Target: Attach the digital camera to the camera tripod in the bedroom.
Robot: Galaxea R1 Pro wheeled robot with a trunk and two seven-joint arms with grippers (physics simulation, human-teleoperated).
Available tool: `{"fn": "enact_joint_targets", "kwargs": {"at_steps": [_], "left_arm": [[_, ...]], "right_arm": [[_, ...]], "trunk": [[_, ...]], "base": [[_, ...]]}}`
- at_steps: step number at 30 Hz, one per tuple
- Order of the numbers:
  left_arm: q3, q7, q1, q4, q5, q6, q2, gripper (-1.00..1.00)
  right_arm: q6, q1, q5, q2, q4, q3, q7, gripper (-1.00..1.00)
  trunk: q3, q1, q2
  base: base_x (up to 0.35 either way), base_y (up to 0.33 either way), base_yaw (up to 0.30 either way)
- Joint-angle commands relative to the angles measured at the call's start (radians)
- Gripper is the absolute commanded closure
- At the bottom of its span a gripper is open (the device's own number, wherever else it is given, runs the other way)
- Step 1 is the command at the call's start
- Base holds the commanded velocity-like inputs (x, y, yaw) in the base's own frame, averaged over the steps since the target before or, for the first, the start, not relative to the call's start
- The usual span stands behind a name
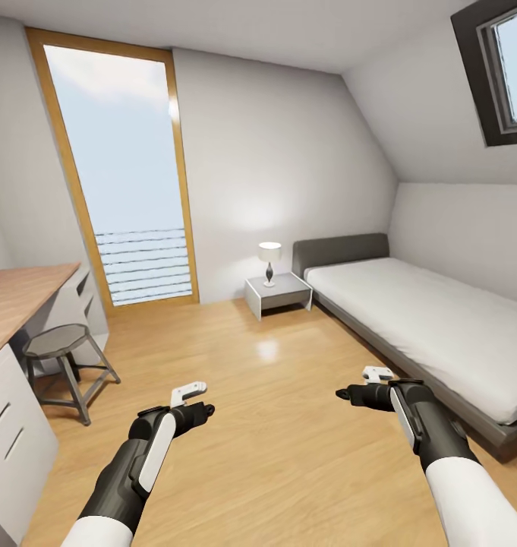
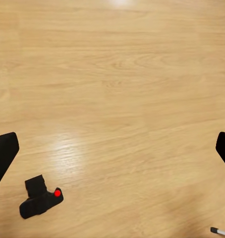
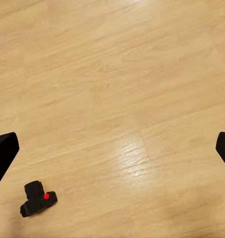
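The digital camera (image 2: 40, 197), a small boxy black body with a red dot, lies on the light wood floor of the bedroom; the right wrist view has it too, as the digital camera (image 3: 37, 198). My left gripper (image 1: 191, 396) hangs open over bare floor, its dark fingertips (image 2: 3, 153) far apart with nothing between them. My right gripper (image 1: 368, 382) is open as well, its fingertips (image 3: 3, 153) wide apart and empty. Both grippers are above the floor, apart from the camera. The camera tripod is out of view but for the tip of one leg in the left wrist view.
A grey-framed bed (image 1: 425, 319) runs along the right wall. A white nightstand (image 1: 277, 295) with a lamp (image 1: 269, 262) stands at the back. A stool (image 1: 61, 349) and a wooden desk (image 1: 23, 296) stand at the left. A tall wood-framed window (image 1: 129, 175) is ahead.
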Motion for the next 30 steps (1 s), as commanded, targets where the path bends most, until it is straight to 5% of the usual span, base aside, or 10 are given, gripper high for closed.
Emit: {"fn": "enact_joint_targets", "kwargs": {"at_steps": [1, 30], "left_arm": [[0.002, 0.007, -0.001, -0.001, 0.011, 0.004, -0.001, -1.00], [0.003, 0.007, -0.001, -0.002, 0.011, 0.004, 0.001, -1.00]], "right_arm": [[0.004, -0.001, 0.010, 0.000, -0.001, -0.002, 0.009, -1.00], [0.002, -0.001, 0.008, 0.010, -0.001, -0.002, 0.009, -1.00]], "trunk": [[-0.004, 0.004, -0.008], [-0.095, 0.115, -0.211]], "base": [[0.000, 0.000, 0.000], [0.000, 0.000, 0.000]]}}
